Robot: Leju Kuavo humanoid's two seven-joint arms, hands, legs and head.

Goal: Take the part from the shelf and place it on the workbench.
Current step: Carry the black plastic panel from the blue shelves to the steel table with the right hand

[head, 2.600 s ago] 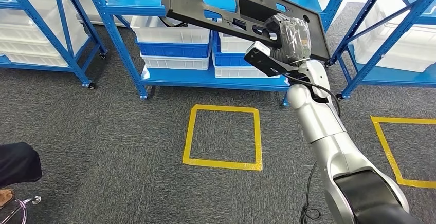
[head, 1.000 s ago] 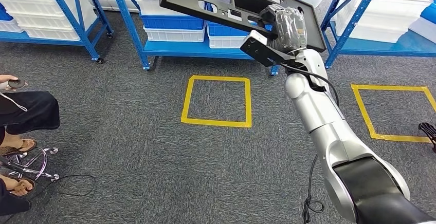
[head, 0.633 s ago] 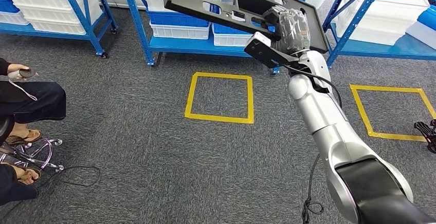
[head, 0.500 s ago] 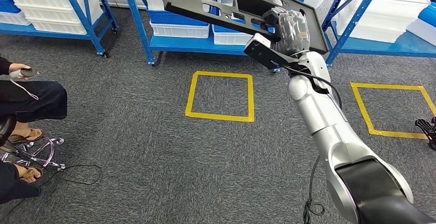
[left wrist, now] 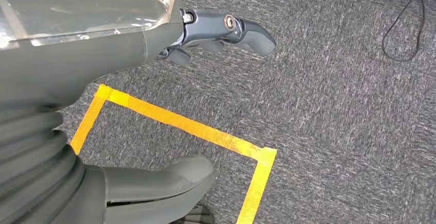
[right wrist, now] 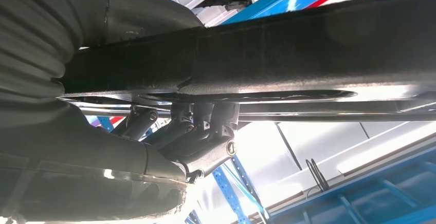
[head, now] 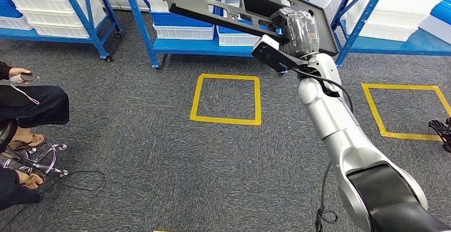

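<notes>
Right hand [head: 299, 30] grips the black part [head: 213, 0] at its near edge, holding it raised and tilted in front of the blue shelf [head: 202, 47]; the part extends leftward from the hand. Left hand [left wrist: 154, 44] hangs above the grey carpet [left wrist: 334, 106] and a yellow tape square [left wrist: 195, 129], fingers [left wrist: 247, 29] apart, holding nothing.

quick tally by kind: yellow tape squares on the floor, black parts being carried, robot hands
yellow tape squares: 3 (centre square, right square, square below the left hand)
black part: 1, held by the right hand
robot hands: 2 (right hand, left hand)
total: 6
</notes>
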